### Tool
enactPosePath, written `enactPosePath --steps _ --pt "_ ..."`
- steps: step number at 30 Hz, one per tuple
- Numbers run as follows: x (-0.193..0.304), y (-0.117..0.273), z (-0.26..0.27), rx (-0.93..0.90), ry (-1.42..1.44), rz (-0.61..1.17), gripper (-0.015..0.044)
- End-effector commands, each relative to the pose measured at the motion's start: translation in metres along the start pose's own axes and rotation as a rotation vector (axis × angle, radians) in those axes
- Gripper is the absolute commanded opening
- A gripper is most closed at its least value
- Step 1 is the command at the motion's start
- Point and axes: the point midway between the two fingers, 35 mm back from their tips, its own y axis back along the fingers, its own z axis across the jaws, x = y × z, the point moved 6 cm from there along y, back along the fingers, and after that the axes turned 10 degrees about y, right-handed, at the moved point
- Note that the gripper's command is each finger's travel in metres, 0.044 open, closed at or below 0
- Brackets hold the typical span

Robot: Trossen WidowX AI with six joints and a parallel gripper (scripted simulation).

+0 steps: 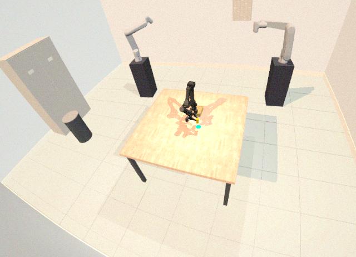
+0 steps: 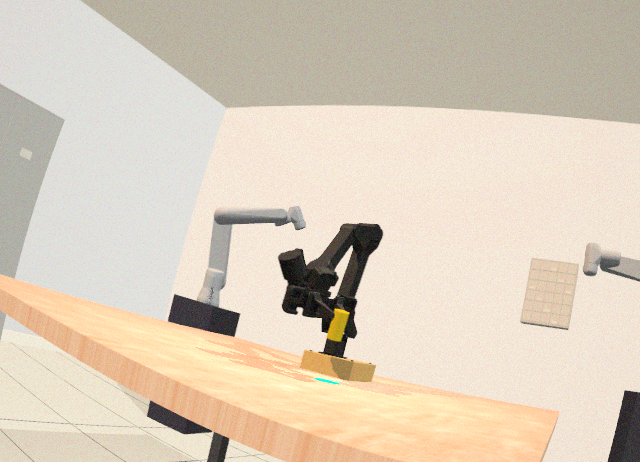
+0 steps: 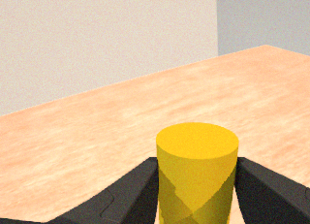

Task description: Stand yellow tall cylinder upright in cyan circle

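The yellow tall cylinder [image 1: 197, 120] [image 2: 338, 325] [image 3: 196, 176] is held in the air above the table. In the exterior view it stands nearly upright, with a slight tilt. My gripper [image 3: 197, 177] is shut on it, one finger on each side. The cyan circle [image 1: 198, 127] [image 2: 326, 380] lies flat on the table, below the cylinder. There is a clear gap between the cylinder's lower end and the circle in the exterior view. The circle does not show in the wrist view.
A tan block [image 1: 199, 110] [image 2: 325, 364] sits at the arm's base on the wooden table [image 1: 172, 151] [image 2: 413, 410]. Two grey arms [image 1: 288, 41] [image 1: 132, 43] stand on dark pedestals beyond the table.
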Motion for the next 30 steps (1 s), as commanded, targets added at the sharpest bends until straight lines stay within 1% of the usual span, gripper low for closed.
enactPosePath --steps 1,30 --pt "0.001 0.003 0.003 -0.002 0.005 -0.021 0.0105" --pt "0.005 0.022 0.023 -0.015 0.093 -0.151 0.0105"
